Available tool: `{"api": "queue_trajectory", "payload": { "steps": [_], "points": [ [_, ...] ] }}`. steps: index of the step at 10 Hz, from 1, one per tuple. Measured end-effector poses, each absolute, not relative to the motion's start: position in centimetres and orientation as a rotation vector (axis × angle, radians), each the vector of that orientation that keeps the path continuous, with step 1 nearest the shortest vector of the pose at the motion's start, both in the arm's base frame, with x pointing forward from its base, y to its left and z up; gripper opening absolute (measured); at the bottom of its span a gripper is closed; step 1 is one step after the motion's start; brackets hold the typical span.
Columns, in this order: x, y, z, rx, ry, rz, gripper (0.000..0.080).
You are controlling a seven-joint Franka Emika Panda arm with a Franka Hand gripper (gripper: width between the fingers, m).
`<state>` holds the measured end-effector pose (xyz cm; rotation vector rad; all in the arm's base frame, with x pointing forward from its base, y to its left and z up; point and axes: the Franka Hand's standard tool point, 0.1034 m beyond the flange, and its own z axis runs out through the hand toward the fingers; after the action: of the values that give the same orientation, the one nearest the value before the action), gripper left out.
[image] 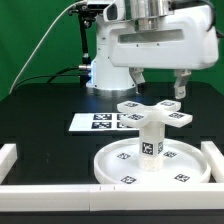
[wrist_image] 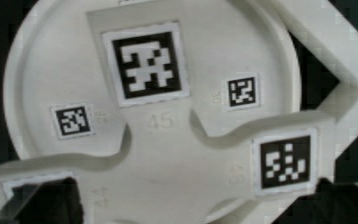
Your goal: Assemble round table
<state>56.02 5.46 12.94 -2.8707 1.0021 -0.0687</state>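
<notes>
The round disc (image: 155, 165) lies flat on the black table (image: 40, 110) at the front, toward the exterior view's right, rim up, w/ several black-and-white tags on its top face. The short cylindrical leg (image: 150, 140) stands upright on the disc's centre, 1 tag on its side facing the camera. On top of the leg sits the cross-shaped base (image: 153, 113), its 4 arms spread level, each arm end carrying a tag.

The gripper (image: 158, 84) hangs directly above the cross-shaped base, its 2 dark fingers (image: 181, 86) spread wide apart, 1 on either side of the cross and a little above it. Nothing is between them; they look clear of the base, though contact at the tips can't be ruled out from this angle.

Wrist view looks straight down: the cross-shaped base (wrist_image: 176, 100) fills most of the pic, w/ 1 large tag on an arm and 3 smaller tags around it, the disc's white surface blurred beneath. Dark fingertips (wrist_image: 25, 205) show at the pic's edge, out of focus.

Behind the assembly the marker board (image: 98, 121) lies flat on the table, tags up. White border rails (image: 8, 155) run along the table's front and sides, just beside the disc. Green backdrop behind the arm's white base.
</notes>
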Motion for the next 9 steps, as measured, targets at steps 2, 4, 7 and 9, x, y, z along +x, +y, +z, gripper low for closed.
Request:
{"api": "queue_trajectory", "payload": {
  "steps": [2,4,7,9],
  "points": [
    [55.8,5.4,12.6,-2.925,0.845,-0.101,0.0649],
    [55.8,5.2,12.6,-2.985,0.629,-0.109,0.0649],
    [56.5,3.7,12.9,-3.122,0.025,-0.087,0.0649],
    [56.9,3.4,12.9,-3.126,-0.157,-0.093,0.0649]
  ]
}}
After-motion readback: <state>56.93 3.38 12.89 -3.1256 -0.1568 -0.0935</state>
